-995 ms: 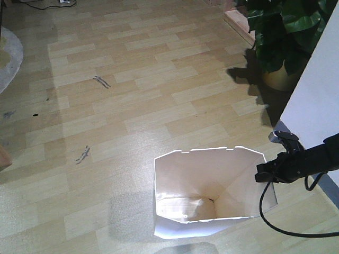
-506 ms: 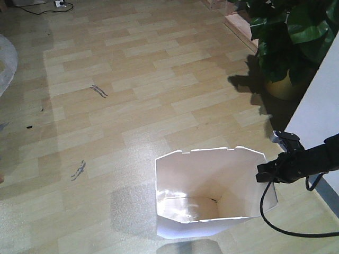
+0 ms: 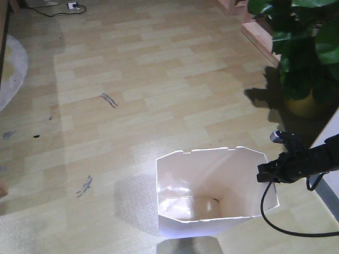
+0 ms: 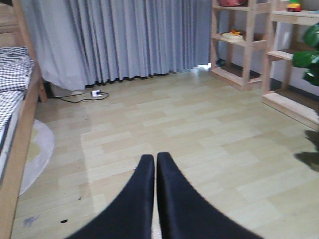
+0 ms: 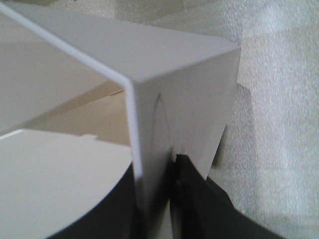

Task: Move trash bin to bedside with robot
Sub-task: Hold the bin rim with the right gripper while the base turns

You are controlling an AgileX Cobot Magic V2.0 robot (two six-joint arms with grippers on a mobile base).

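The white trash bin [image 3: 212, 190] stands on the wooden floor at the bottom centre of the front view, its cream inside empty. My right gripper [image 3: 263, 173] is shut on the bin's right rim wall; in the right wrist view the wall [image 5: 164, 99] sits pinched between the two black fingers [image 5: 187, 189]. My left gripper [image 4: 155, 158] is shut and empty, its fingers pressed together above the floor. The bed [image 4: 15, 114] with wooden frame and checked bedding shows at the left edge of the left wrist view.
A potted plant [image 3: 304, 47] stands at the right, next to a white wall [image 3: 331, 135]. Wooden shelves [image 4: 239, 45] stand at the back right, grey curtains [image 4: 129, 35] behind. A round rug [image 3: 10, 69] lies at the left. A power strip with cable [image 3: 71, 6] lies far back.
The floor view has shifted: the plant and floor marks moved right and the rug and cable came further into view. The bin and right gripper keep their place in the frame.
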